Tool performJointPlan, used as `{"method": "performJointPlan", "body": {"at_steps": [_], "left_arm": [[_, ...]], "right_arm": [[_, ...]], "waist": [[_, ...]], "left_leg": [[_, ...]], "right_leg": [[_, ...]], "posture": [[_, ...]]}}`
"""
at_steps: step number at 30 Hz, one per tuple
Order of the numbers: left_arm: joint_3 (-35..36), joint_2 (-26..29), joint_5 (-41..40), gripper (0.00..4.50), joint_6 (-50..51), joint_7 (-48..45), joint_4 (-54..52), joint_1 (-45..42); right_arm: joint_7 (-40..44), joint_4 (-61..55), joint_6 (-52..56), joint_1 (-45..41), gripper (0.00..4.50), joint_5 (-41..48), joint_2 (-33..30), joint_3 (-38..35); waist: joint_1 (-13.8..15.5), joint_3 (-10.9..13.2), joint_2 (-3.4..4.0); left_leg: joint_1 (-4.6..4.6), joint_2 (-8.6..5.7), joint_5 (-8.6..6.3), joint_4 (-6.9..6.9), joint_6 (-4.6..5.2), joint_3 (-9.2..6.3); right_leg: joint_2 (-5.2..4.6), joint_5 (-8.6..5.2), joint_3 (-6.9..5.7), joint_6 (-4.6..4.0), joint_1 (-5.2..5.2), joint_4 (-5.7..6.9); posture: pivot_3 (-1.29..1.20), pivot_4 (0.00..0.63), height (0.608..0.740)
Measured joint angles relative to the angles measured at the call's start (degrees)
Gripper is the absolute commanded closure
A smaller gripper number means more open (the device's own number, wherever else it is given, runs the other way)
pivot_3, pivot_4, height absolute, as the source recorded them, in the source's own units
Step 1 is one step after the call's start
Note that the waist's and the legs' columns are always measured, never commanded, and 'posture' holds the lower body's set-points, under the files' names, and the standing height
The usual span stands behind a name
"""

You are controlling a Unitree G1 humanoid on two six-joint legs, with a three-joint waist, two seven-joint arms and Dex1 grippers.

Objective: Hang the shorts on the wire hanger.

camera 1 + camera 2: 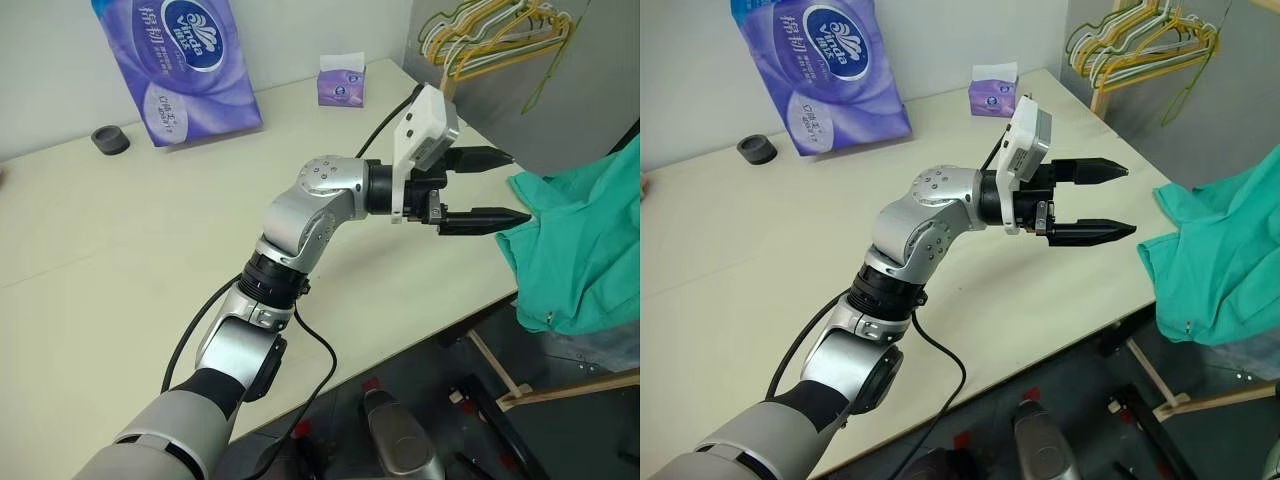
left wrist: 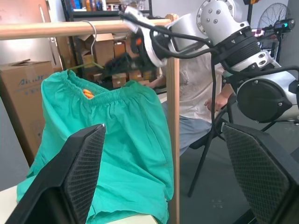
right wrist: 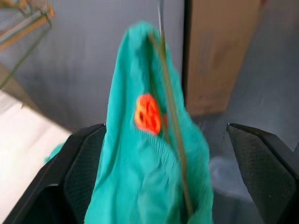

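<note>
The teal-green shorts (image 2: pixel 126 140) hang from the wire hanger (image 2: pixel 92 35), whose hook sits over a wooden rail (image 2: pixel 46 30). They drape beside the table's right edge (image 1: pixel 580 250). An orange tag (image 3: pixel 147 114) shows at the gathered waistband, with a thin strand of the hanger (image 3: pixel 172 121) running down over the cloth. My right gripper (image 3: pixel 166 133) is open, its fingers (image 3: pixel 84 168) standing wide on either side of the waistband without touching it. My left gripper (image 1: pixel 520 186) is open and empty, pointing level at the shorts just short of the cloth.
A bunch of yellow and green hangers (image 1: pixel 500 35) hangs at the back right. A purple tissue pack (image 1: pixel 180 60), a small tissue box (image 1: pixel 342 80) and a black cap (image 1: pixel 110 139) stand on the table. A wooden post (image 2: pixel 173 154) and a seated person (image 2: pixel 196 93) are behind the shorts.
</note>
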Motion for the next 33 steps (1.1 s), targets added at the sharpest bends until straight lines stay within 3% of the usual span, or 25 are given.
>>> {"method": "performJointPlan", "body": {"at_steps": [9,14,17,22,26,33], "left_arm": [[2.5,0.2,1.7,0.28,-2.3,4.0,1.1,0.0],[5.7,1.0,5.3,0.28,-3.6,13.9,-0.2,2.5],[8.4,2.5,10.5,0.28,-3.7,25.1,-1.3,7.4],[12.9,7.2,22.7,0.28,-1.5,44.6,-8.6,22.4],[18.6,7.5,28.3,0.28,-0.7,56.1,-14.0,35.9],[24.3,6.2,28.3,0.28,0.0,61.3,-14.7,43.5]], "right_arm": [[1.1,-8.5,-29.5,9.5,0.04,-5.0,1.7,7.4],[5.6,-18.1,-37.2,19.2,0.04,-2.9,11.9,14.0],[8.9,-22.9,-38.8,25.1,0.04,0.5,20.1,20.6],[13.5,-22.5,-44.9,29.7,0.04,2.2,31.4,33.7],[13.8,-11.3,-50.7,27.0,0.04,0.1,38.6,39.7],[14.7,6.0,-61.3,19.3,0.04,-3.3,44.6,43.3]], "waist": [[0.0,0.0,0.03],[0.4,-0.2,0.04],[0.7,-0.3,0.07],[2.4,-0.5,0.09],[6.5,-1.0,-0.52],[16.0,-1.3,-1.06]], "left_leg": [[0.03,0.00,0.00,0.02,-0.01,0.08],[0.05,0.01,0.01,0.03,-0.02,0.05],[0.04,0.02,0.02,0.08,-0.03,-0.01],[0.02,0.04,0.03,0.12,-0.06,-0.05],[-0.03,0.03,0.04,0.28,-0.09,-0.25],[-0.06,0.01,0.30,0.35,-0.48,-0.54]], "right_leg": [[0.01,0.08,0.12,0.15,-0.01,-0.01],[0.00,0.17,0.13,0.15,0.00,0.03],[-0.08,0.39,0.11,-0.08,-0.04,0.11],[-0.25,0.48,0.07,-0.17,-0.20,0.28],[-0.46,0.52,-0.28,-0.25,-0.30,0.59],[-0.52,0.74,-0.72,-0.61,-0.28,0.61]], "posture": [[-0.39,0.179,0.740],[-0.33,0.156,0.740],[-0.27,0.142,0.740],[-0.17,0.125,0.740],[-0.10,0.121,0.740],[0.01,0.135,0.740]]}}
